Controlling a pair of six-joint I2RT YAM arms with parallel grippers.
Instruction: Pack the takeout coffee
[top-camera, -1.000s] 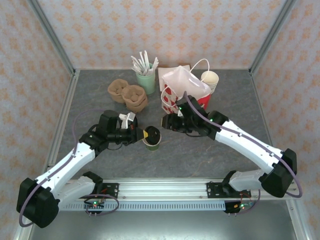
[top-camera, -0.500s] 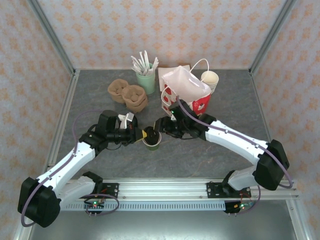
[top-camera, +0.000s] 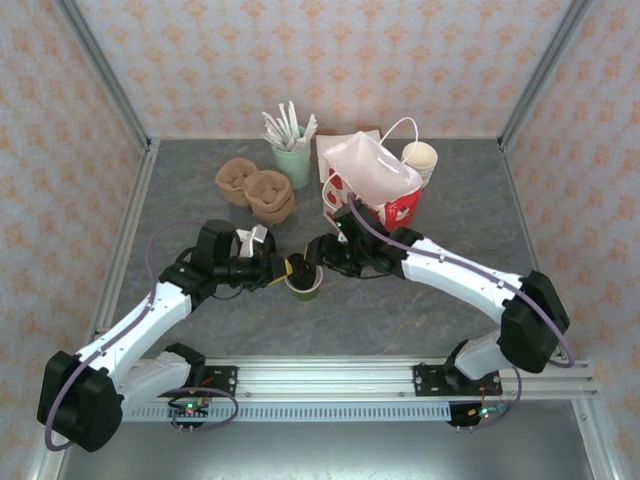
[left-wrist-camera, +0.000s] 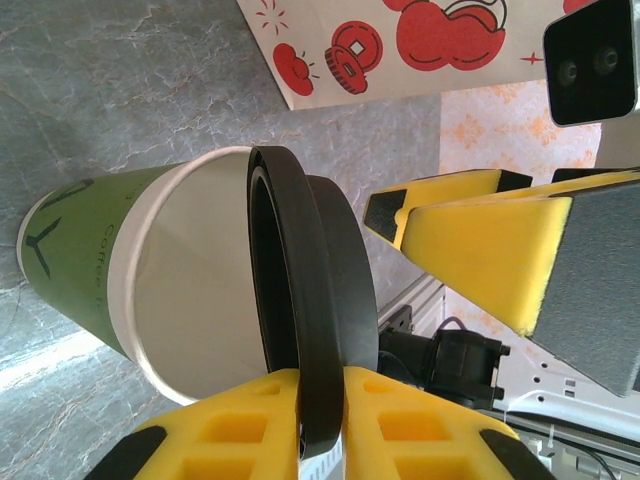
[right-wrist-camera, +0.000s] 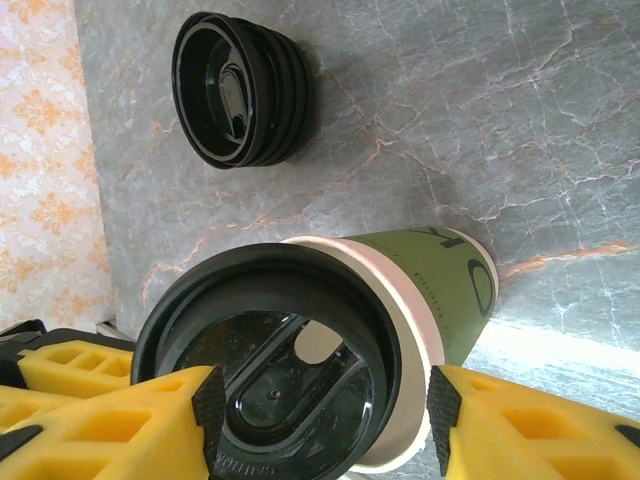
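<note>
The dark-green paper cup (top-camera: 306, 287) stands on the table between my two arms, its cream inside (left-wrist-camera: 190, 270) showing. A black lid (left-wrist-camera: 310, 290) leans tilted over its mouth without lying flat on the rim. My left gripper (left-wrist-camera: 320, 410) is shut on the lid's edge and comes in from the left (top-camera: 283, 268). My right gripper (right-wrist-camera: 325, 410) hangs open from the right (top-camera: 318, 252), with one finger on each side of the lid (right-wrist-camera: 270, 360) and cup (right-wrist-camera: 440, 280). The red-and-white bag (top-camera: 372, 180) stands behind, mouth open.
A stack of spare black lids (right-wrist-camera: 240, 88) lies on the table beyond the cup. A mint cup with white sticks (top-camera: 292, 160), brown pulp carriers (top-camera: 258, 190) and a stack of lidless cups (top-camera: 421, 160) stand at the back. Walls close three sides.
My right arm has moved a little left and down, bringing its open gripper closer to the cup. The left gripper has kept the lid at the cup's mouth.
</note>
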